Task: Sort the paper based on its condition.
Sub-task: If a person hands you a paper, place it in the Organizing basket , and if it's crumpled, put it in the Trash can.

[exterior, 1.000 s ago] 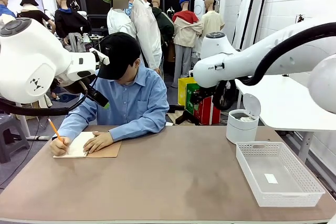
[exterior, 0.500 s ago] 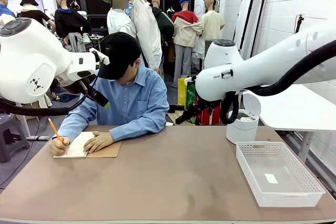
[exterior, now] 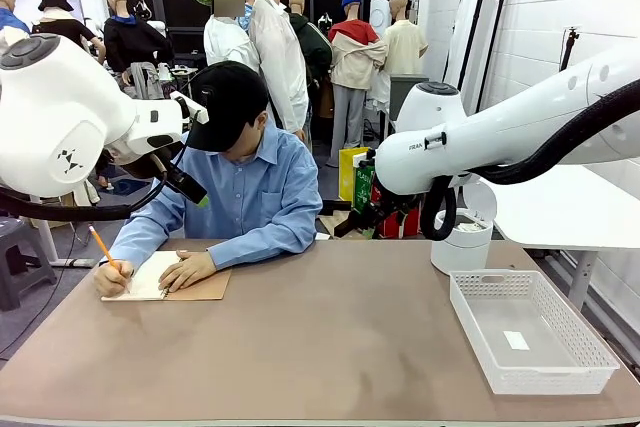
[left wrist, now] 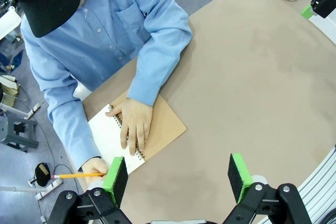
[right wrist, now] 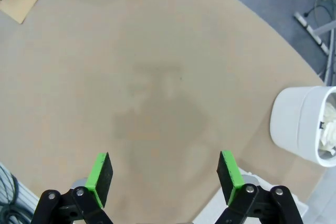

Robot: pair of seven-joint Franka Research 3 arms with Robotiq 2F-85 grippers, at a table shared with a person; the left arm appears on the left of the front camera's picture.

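Paper wads (right wrist: 329, 129) lie in the white bin (right wrist: 296, 124); left tool (left wrist: 178, 179) and right tool (right wrist: 164, 178) gape wide over the table (right wrist: 157, 51).

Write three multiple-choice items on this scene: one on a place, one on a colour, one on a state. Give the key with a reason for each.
1. Where does the white mesh basket stand?
A. On the table, toward the robot's right
B. On a chair
C. On the floor

2. What colour is the pencil in the person's hand?
A. Orange
B. Blue
C. Green

3. In what state is the left end effector?
A. Shut on a sheet of paper
B. Open, holding nothing
C. Shut on the pencil

Key:
1 A, since the front view shows the basket resting on the tabletop at its right side.
2 A, since the shaft above the hand is orange.
3 B, since its green pads stand wide apart with nothing held between them.
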